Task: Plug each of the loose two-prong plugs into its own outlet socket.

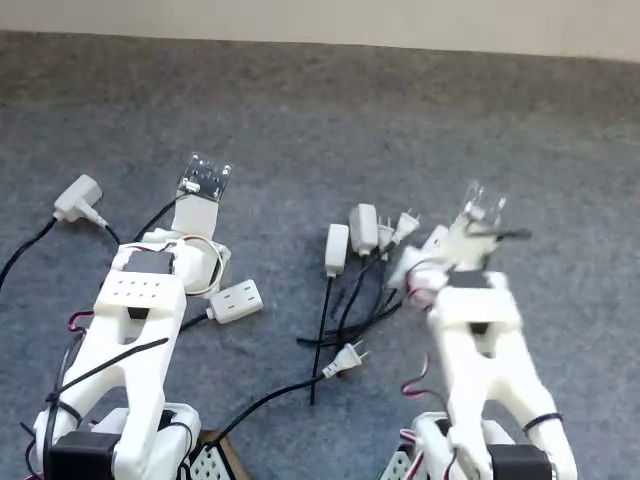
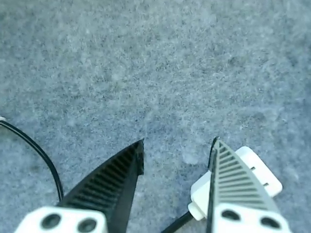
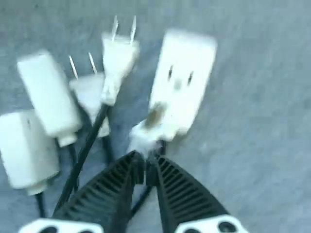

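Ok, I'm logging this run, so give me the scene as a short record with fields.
Surface: grey carpet
Left gripper: open, empty, white socket beside one finger
Right gripper: shut, tips at the cord end of the slotted socket
Loose plugs: two-prong plug, second plug beside it
Plugged in: one plug, in the white socket at far left

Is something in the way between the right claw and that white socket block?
Nothing visible. The right gripper sits at the cord end of the white rectangular socket block; the white two-prong plugs lie beside it, not between.
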You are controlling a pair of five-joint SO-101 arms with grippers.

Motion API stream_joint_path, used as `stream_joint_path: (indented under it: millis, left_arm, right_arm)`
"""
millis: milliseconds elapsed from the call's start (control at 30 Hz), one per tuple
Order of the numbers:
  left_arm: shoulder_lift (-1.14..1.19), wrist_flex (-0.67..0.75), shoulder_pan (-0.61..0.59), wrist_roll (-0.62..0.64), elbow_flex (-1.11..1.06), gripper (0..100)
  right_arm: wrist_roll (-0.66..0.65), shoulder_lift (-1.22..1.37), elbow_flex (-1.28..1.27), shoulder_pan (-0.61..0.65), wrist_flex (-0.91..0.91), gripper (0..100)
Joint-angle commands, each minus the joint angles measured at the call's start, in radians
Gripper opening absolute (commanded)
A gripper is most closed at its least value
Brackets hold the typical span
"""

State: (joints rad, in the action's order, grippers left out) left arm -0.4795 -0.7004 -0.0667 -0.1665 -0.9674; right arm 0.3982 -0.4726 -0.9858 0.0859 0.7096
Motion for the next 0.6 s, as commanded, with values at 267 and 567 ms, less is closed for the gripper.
stream_joint_path:
  millis: [267, 567]
  left_arm:
    - [-0.024, 0.015, -0.005, 0.008, 0.004, 23]
    - [-0.024, 0.041, -0.005, 0.008, -0.013, 23]
  right_arm:
    - [-0.858, 0.091, 0.980, -0.243, 0.684, 1.5]
    - [-0.344, 0.308, 0.797, -0.039, 0.716, 1.8]
